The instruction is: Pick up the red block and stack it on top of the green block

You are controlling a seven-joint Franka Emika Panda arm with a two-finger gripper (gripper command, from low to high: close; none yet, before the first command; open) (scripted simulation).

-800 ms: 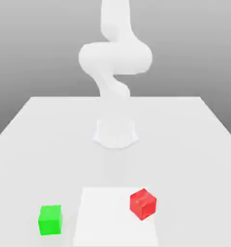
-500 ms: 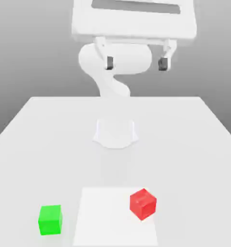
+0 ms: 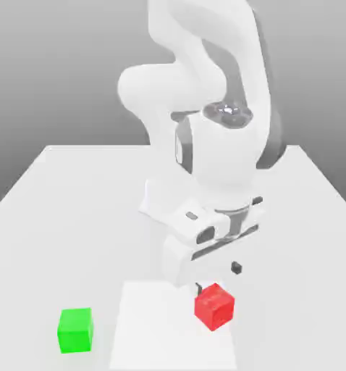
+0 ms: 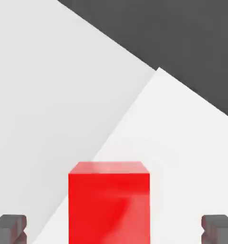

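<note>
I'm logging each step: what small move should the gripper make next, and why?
Probably lower the gripper straight down around the bright red cube, then close. In the hand view its open fingers stand apart on either side of the cube, touching neither face, and the cube's sides look squared to them.

A simulated robot test scene, computer-rendered, rather than a furnished room. A white robot arm stands on a broad, plain, pale table. On the table lies a flat white square, with a red cube at its edge on the exterior view's right. A green cube sits near it on the exterior view's left. Behind the table is smooth grey shading, lighter above and darker below.
</note>
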